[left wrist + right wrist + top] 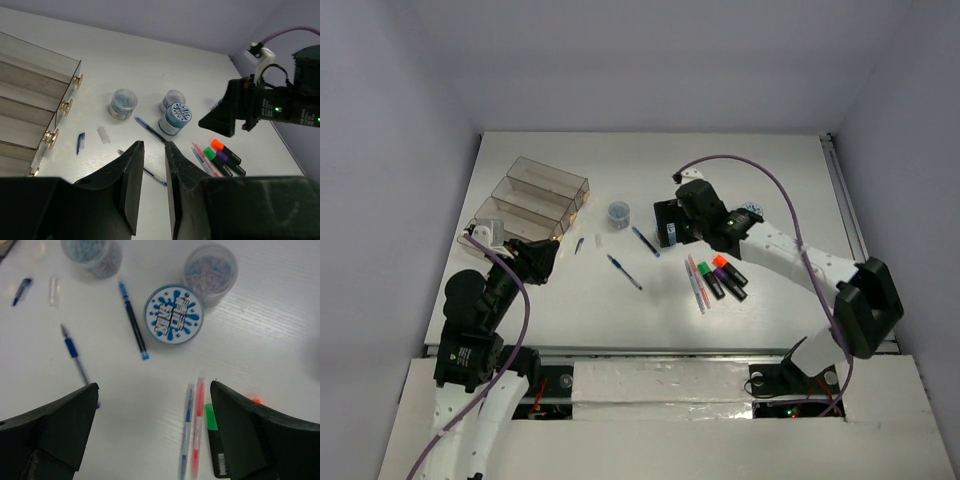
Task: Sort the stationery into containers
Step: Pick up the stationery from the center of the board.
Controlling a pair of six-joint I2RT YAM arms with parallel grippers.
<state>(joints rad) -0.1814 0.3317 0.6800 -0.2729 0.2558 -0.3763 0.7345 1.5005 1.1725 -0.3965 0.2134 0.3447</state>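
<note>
Stationery lies loose across the middle of the white worktop (770, 180), none of it in the containers (535, 200), the four smoky clear compartments joined side by side at the far left. The left tool (154, 165) hangs low just off the near end of that row, its fingers (132, 185) parted by only a narrow slit with nothing between them. Ahead of it lie a small blue cap (80, 142), a tiny white piece (104, 135) just beside the cap, and a blue pen (145, 170) nearest the fingertips. Beyond these stands a clear tub (123, 103), and a second blue pen (150, 129) runs slantwise between that tub and a blue-and-white patterned roll (173, 314). Another clear tub (210, 274) stands just beside the roll on its far side. The right tool (154, 390) hovers over this cluster with its fingers (55, 430) spread wide and gripping nothing. From above, its black body hides the second tub and most of the patterned roll, so only the first tub shows in full there. Under the right tool's near side lie a slim blue pen (187, 432) and a slim pink pen (198, 425), side by side and almost touching. A green-capped marker (214, 440) sits just to their right. The orange-capped marker (218, 145) and purple-capped marker (223, 156) lie packed against the green one, well apart from the containers. The two blue pens, the cap and the white piece lie between this group and the compartments.
</note>
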